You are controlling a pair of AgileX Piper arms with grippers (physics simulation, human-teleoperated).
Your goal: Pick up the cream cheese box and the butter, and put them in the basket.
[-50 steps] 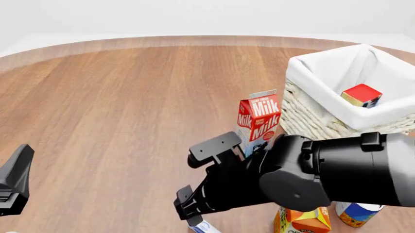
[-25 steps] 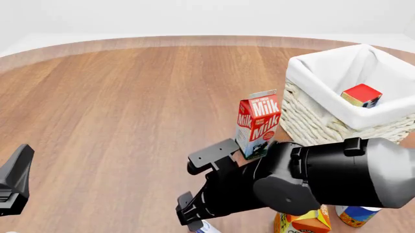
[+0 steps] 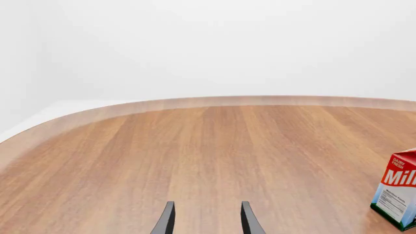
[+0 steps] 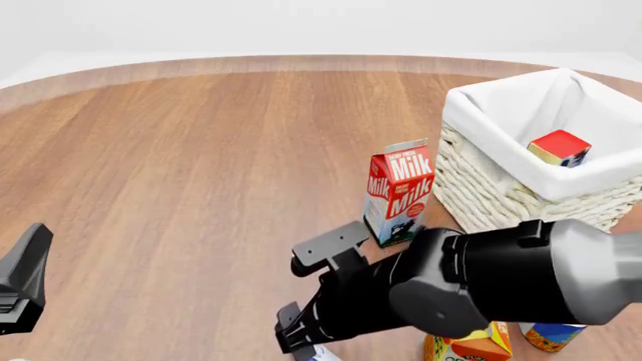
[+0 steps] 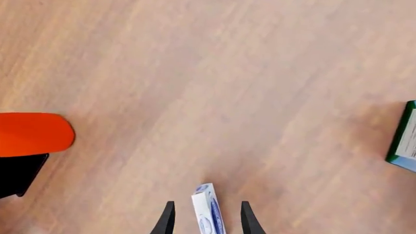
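Observation:
The cream cheese box [image 5: 206, 210], small and white with blue ovals, lies on the wooden table between the two fingers of my right gripper [image 5: 206, 218]. The gripper is open, with a gap on each side of the box. In the front view only a sliver of the cream cheese box [image 4: 321, 353] shows under the right gripper [image 4: 299, 340] at the near edge. The butter [image 4: 558, 147], red and yellow, rests inside the basket [image 4: 482, 113] at the right. My left gripper [image 3: 205, 222] is open with nothing between its fingers, and stays at the left edge [image 4: 24, 277].
A red milk carton [image 4: 399, 192] stands upright between the right arm and the basket. An orange juice carton [image 4: 468, 346] and a blue and yellow can [image 4: 549, 334] sit at the near right. An orange and black part [image 5: 31, 135] shows in the right wrist view.
The right arm has sunk lower and toward the table's near edge, bringing its gripper down around the cream cheese box. The left arm has not moved.

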